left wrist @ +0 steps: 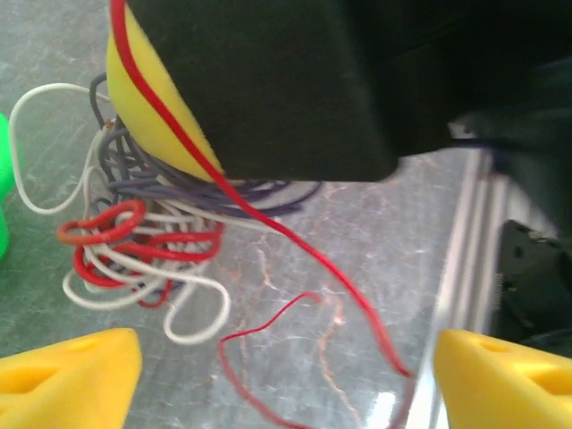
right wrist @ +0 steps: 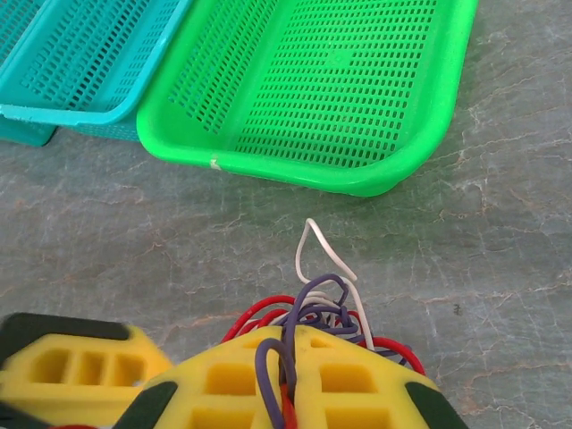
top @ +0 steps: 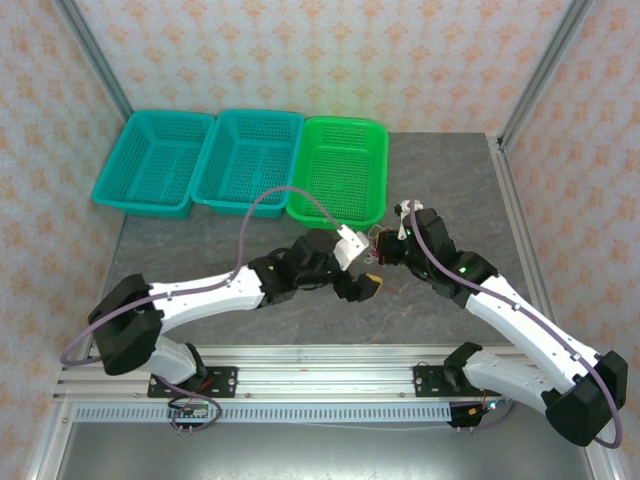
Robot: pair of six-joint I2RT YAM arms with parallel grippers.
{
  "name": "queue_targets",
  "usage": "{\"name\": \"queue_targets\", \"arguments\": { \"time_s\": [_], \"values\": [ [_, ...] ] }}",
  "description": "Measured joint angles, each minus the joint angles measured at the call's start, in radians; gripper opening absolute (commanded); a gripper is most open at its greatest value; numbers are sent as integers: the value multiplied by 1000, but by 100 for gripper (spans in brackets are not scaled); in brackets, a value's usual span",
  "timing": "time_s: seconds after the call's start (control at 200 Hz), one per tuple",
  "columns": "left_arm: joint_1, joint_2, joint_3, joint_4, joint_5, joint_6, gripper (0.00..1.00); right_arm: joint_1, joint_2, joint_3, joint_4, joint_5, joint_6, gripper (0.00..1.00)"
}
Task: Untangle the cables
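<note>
Although three baskets stand in a row along the far edge of the table (top: 200,250), the cables (top: 379,240) are in none of them. The first teal basket (top: 140,203) sits on the far left. The second teal basket (top: 240,205) touches its side, and the green basket (top: 335,218) closes the row on the right. Each one shows only its own perforated floor and walls.

The cables hang above the grey tabletop just in front of the green basket, bunched where the two arms meet.

From the right wrist, the right gripper (right wrist: 277,384) is pinched together on the bundle. A purple strand runs down the seam between its yellow fingers, and red and whitish loops spill out ahead of them.

From the left wrist, the same knot (left wrist: 143,241) shows as red, white and purple-grey loops hanging above the stone surface under that clamped finger. One long red strand hangs in the air in front of the right gripper.

The left gripper (left wrist: 286,375) stands wide. Its yellow fingertips (left wrist: 67,375) are far apart at the two lower corners of that view, with nothing held between them and neither touching a strand. Seen from above, it (top: 362,282) sits just beside the right gripper (top: 387,250).
</note>
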Motion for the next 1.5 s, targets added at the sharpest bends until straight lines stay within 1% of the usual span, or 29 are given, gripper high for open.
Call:
{"name": "queue_targets", "arguments": {
  "time_s": [0.055,0.085,0.14,0.17,0.21,0.305,0.355,0.42,0.55,0.601,0.661,0.711,0.761,0.886,0.966,1.056,1.106,1.181,1.231,1.311,1.371,1.456,1.501],
  "values": [
    [0,27,9,5,-28,-10,44,0,0,0,0,0,6,0],
    [0,37,14,5,-44,-16,35,0,0,0,-1,0,10,0],
    [0,48,23,5,-72,-25,21,0,0,0,-5,6,15,0],
    [0,48,27,4,-85,-26,10,0,-1,0,-8,14,18,0],
    [0,45,33,2,-98,-35,0,0,-3,0,-15,31,23,0],
    [0,23,38,-5,-124,-40,0,-7,-13,-1,-23,80,37,2],
    [0,2,38,-15,-137,-44,0,-15,-21,-4,-23,104,46,7],
    [0,-35,36,-31,-148,-48,0,-27,-30,-14,-23,138,59,7],
    [1,-170,5,-52,-168,-77,0,-49,-30,-38,-22,211,86,9],
    [1,-227,-5,-57,-171,-91,0,-51,-27,-51,-15,211,90,10],
    [1,-295,-11,-79,-174,-103,0,-57,-14,-72,14,216,104,14],
    [2,-352,-13,-102,-185,-109,0,-90,2,-101,38,236,129,15],
    [7,-408,-14,-122,-194,-116,0,-143,23,-142,58,249,156,17],
    [14,-535,-13,-165,-232,-122,0,-275,62,-267,97,252,244,17],
    [17,-583,-10,-191,-253,-123,0,-335,68,-335,108,244,301,18],
    [25,-615,-1,-227,-289,-122,0,-379,68,-373,111,237,356,18],
    [27,-621,4,-246,-309,-123,0,-396,64,-383,111,230,376,25],
    [32,-623,4,-273,-327,-122,0,-412,45,-388,116,208,389,44],
    [35,-616,4,-285,-331,-122,0,-418,12,-393,139,159,367,54],
    [40,-595,4,-297,-331,-123,0,-417,-70,-398,190,53,327,63],
    [40,-568,2,-299,-331,-124,0,-404,-151,-398,232,-16,286,72],
    [40,-529,-18,-298,-331,-132,0,-356,-262,-398,290,-100,227,92],
    [40,-512,-35,-294,-331,-140,0,-318,-301,-398,323,-137,185,96]
  ]
}}
